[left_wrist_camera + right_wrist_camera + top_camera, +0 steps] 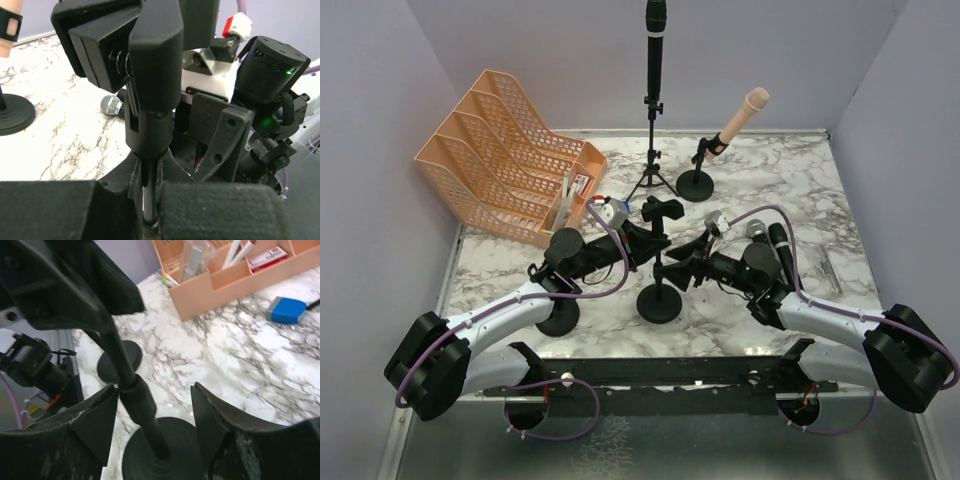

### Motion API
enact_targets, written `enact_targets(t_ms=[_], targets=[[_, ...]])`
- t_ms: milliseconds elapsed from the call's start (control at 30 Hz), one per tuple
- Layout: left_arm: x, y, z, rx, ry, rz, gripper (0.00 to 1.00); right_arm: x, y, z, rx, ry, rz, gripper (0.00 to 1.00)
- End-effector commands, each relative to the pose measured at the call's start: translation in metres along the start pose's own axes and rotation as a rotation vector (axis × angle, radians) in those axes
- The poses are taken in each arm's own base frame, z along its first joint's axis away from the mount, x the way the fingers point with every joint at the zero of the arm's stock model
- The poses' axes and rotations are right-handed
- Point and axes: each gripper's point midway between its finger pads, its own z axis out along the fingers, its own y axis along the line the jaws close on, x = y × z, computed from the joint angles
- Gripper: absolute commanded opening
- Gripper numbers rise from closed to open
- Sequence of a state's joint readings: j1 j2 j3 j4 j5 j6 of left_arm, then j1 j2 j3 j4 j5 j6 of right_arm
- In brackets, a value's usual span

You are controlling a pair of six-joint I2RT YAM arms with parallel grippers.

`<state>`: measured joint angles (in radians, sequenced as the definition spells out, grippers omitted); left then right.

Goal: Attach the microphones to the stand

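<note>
From above, there are four microphones. A black microphone (655,40) stands upright in the tripod stand (652,172) at the back. A pale pink microphone (745,112) tilts in the clip of a round-base stand (696,185) just to the right. Two more lie side by side on the marble table (800,170), right of centre: a silver-headed microphone (758,232) and an all-black microphone (782,255).

There are four stands in all. The centre stand (659,300) sits between both arms, and a fourth base (558,322) lies partly under the left arm. An orange file organiser (500,150) fills the left back corner. Walls close three sides, and open marble lies at the right front.

In the left wrist view, the left gripper (148,212) is clenched on the centre stand's thin pole below its clip. The right arm crowds close behind. The silver mesh head lies on the marble beyond.

In the right wrist view, the right gripper (155,425) is released, its fingers spread either side of the pole's collar. The collar is against one finger and apart from the other. A blue object (286,310) lies near the organiser.
</note>
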<state>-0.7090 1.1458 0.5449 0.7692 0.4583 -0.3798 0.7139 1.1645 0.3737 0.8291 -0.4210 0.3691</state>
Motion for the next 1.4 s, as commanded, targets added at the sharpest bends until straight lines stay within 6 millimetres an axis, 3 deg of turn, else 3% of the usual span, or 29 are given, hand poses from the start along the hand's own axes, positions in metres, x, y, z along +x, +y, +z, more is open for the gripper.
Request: enact_targets(t_ms=[0,333,567,867,1133,1367], targets=[[-0.032,-0.02,0.0,0.076,-0.095,0.038,0.0,0.024,-0.022,-0.006,0.11,0.086,-0.019,0.63],[-0.034,-0.029,0.0,0.119,-0.086,0.026,0.0,0.015,-0.061,0.021,0.257,0.047,-0.011,0.63],[-0.033,-0.027,-0.001,0.108,-0.09,0.022,0.0,0.002,-0.045,0.045,0.138,0.017,0.018,0.63],[-0.035,-0.029,-0.003,0.109,-0.096,0.027,0.0,-0.007,0.003,0.013,-0.029,-0.027,0.061,0.67],[-0.037,-0.032,-0.003,0.122,-0.095,0.029,0.0,0.003,-0.013,-0.009,0.106,-0.021,0.077,0.66],[-0.037,-0.033,-0.001,0.134,-0.09,0.025,0.0,0.02,-0.02,0.0,0.092,0.069,0.005,0.59]])
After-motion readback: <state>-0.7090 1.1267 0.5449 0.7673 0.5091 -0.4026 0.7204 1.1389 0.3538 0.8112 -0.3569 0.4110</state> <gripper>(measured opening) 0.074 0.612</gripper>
